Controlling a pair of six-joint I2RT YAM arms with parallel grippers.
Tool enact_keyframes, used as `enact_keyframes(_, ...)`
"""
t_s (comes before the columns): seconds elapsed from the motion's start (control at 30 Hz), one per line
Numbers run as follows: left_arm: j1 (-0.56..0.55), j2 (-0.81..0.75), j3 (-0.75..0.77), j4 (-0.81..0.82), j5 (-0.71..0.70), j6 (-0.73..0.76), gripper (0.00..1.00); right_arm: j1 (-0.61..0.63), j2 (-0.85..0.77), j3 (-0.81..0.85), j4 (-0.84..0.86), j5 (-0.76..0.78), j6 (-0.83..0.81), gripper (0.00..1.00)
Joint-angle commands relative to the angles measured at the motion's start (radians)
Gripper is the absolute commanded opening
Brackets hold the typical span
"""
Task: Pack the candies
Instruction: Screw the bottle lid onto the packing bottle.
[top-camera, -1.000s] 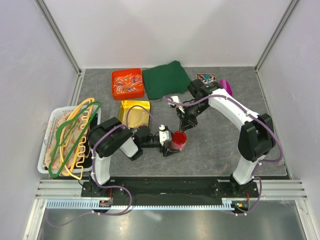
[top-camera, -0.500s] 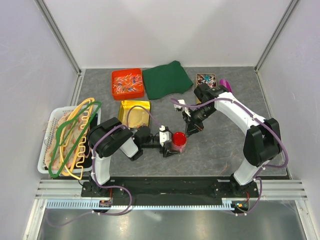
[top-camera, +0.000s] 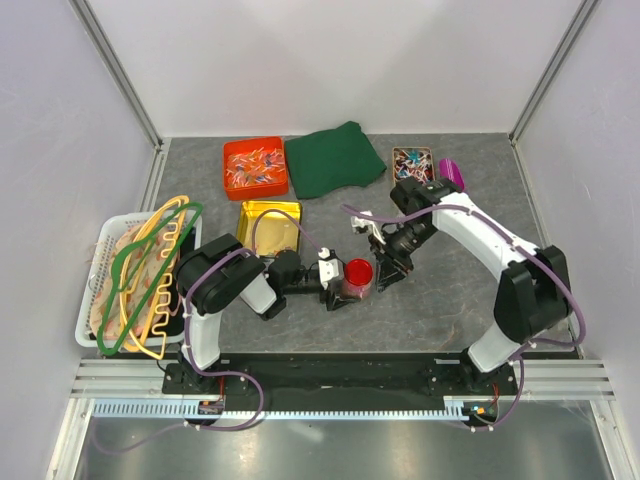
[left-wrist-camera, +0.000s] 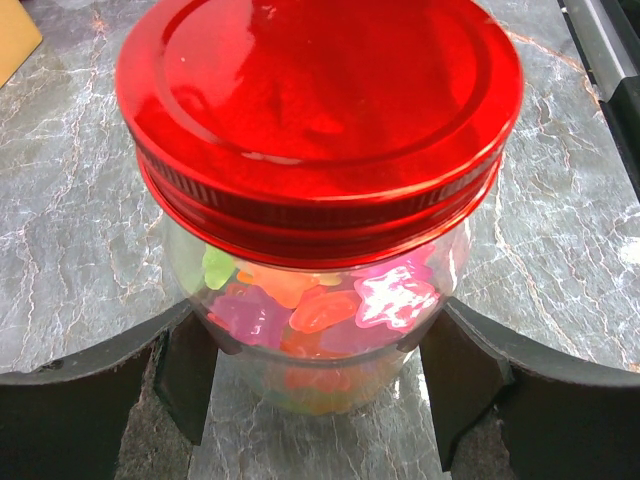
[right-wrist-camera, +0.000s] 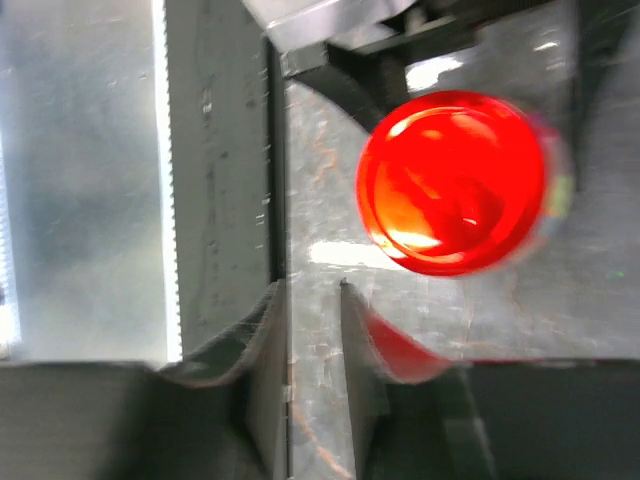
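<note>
The candies (left-wrist-camera: 320, 305), orange, pink and green gummy pieces, lie inside a clear jar (top-camera: 358, 276) that stands upright on the table with a red lid (left-wrist-camera: 320, 110) on it. My left gripper (left-wrist-camera: 320, 375) is shut on the jar's lower body, one finger on each side. In the top view the left gripper (top-camera: 347, 284) sits at the table's middle. My right gripper (top-camera: 389, 267) hovers just right of the jar, its jaws almost together and empty. The right wrist view shows the red lid (right-wrist-camera: 455, 180) from above, beyond and to the right of that gripper's fingertips (right-wrist-camera: 312, 290).
An orange bin of wrapped sweets (top-camera: 255, 165) and a green cloth (top-camera: 335, 158) lie at the back. A gold box (top-camera: 270, 226) sits left of the jar. A small box of wrapped sweets (top-camera: 412, 162) and a purple object (top-camera: 452, 172) are back right. A white basket with hangers (top-camera: 140, 275) stands left.
My right gripper has moved from the back right of the jar to its right side, nearer the front. The left gripper and jar have stayed in place.
</note>
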Motion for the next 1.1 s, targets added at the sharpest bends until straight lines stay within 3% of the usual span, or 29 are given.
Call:
enact_keyframes(0.0,0.005,0.005,0.007,0.003,-0.036,0.028,0.52,-0.027,-0.127,-0.013,0.213,0.044,0.161,0.39)
enact_keyframes(0.07,0.004,0.005,0.006,0.011,-0.037,0.028,0.52,-0.030,-0.180,-0.061,0.330,0.119,0.308,0.53)
enact_keyframes(0.17,0.004,0.004,0.004,0.011,-0.034,0.028,0.52,-0.033,-0.213,-0.069,0.467,0.364,0.437,0.61)
enact_keyframes(0.33,0.004,0.004,0.006,0.008,-0.036,0.030,0.52,-0.053,-0.223,-0.023,0.636,0.899,0.661,0.61)
enact_keyframes(0.37,0.005,0.004,0.006,0.008,-0.033,0.030,0.52,-0.067,-0.221,-0.014,0.642,0.906,0.675,0.98)
enact_keyframes(0.67,0.005,0.004,0.004,0.013,-0.031,0.032,0.52,-0.171,-0.194,0.029,0.650,0.640,0.733,0.98)
enact_keyframes(0.87,0.004,0.007,0.006,0.011,-0.028,0.032,0.52,-0.171,-0.249,-0.007,0.754,0.730,0.767,0.98)
enact_keyframes(1.07,0.004,0.005,0.006,0.009,-0.026,0.033,0.51,-0.173,-0.272,-0.047,0.788,0.469,0.793,0.98)
